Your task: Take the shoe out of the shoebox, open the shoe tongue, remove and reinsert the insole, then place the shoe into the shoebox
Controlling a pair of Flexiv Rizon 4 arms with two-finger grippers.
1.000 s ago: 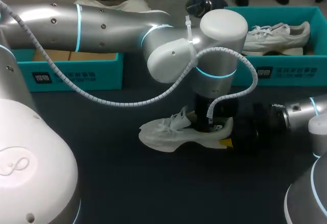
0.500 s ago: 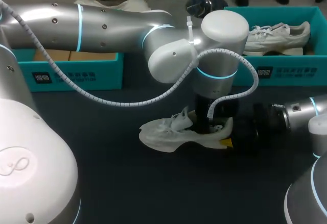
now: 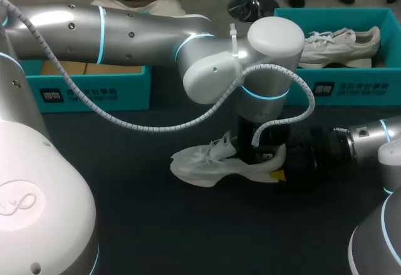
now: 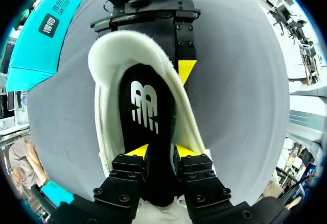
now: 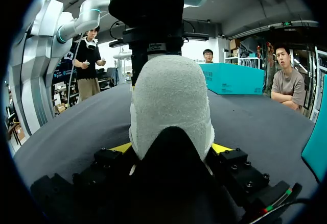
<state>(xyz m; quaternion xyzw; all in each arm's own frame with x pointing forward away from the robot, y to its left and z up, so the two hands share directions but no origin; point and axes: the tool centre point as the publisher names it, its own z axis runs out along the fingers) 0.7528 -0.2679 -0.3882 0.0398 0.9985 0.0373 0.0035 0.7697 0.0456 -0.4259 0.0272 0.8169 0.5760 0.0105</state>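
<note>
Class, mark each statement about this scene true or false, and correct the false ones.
1. The white shoe lies on the table. True.
2. The right tool hangs free above the shoe. False: it clamps the shoe's heel from both sides.
3. The left tool grips the black insole. True.
4. The teal shoebox at the back right is empty. False: another shoe lies in it.

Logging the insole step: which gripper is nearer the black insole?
Left. The left gripper reaches into the shoe, its fingers closed on the insole from both sides. The right gripper clamps the shoe's heel from outside, not touching the insole.
</note>
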